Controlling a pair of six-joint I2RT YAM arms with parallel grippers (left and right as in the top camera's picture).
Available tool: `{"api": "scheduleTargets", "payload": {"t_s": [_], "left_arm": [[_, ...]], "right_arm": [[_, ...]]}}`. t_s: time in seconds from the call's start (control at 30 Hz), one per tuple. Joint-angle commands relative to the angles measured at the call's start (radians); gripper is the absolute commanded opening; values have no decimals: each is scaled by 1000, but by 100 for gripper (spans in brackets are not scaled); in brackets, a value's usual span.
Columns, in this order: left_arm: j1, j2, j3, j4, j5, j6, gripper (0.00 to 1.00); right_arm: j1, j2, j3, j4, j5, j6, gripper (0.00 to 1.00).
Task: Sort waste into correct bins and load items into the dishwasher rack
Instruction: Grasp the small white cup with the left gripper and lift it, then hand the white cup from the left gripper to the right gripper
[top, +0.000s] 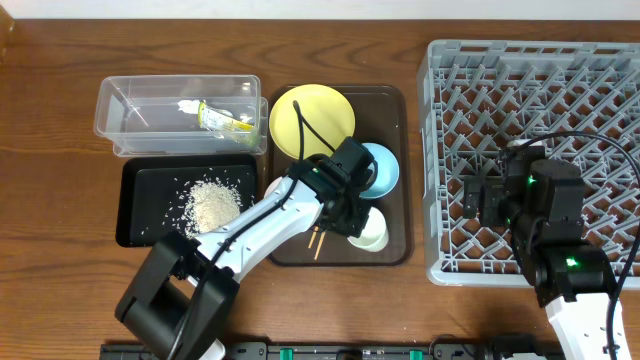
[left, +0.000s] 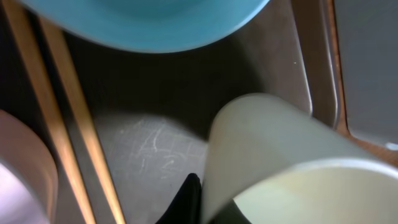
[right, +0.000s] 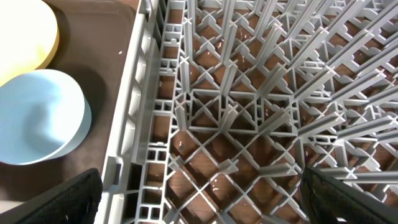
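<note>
The pale green cup sits on the brown serving tray, beside the light blue bowl and the yellow plate. My left gripper is closed on the cup's wall, one finger outside and one inside. The chopsticks lie beside it. A pale rim at the left edge of the left wrist view may be the white bowl. The wrapper lies in the clear tub. Rice scraps lie in the black tray. My right gripper is open and empty over the grey rack.
The rack fills the right side of the table, its left wall next to the serving tray. The tub and the black tray stand one behind the other at the left. The right wrist view shows the blue bowl and the plate just outside the rack wall.
</note>
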Motion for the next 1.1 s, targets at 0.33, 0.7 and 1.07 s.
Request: {"api": "scheduleTargets", "payload": {"t_s": [0.33,0.7,1.07], "left_arm": [[325,-266,5,78,249,-76,6],[479,-88,4,556,1051,-393,6],[395,-33,4,556,1130,-412,6]], "right_arm": [[15,7,20,68,-195,29,99],[42,227,19,258,-1006,-221,99],[77,379,19,652,-1134,-126,99]]}}
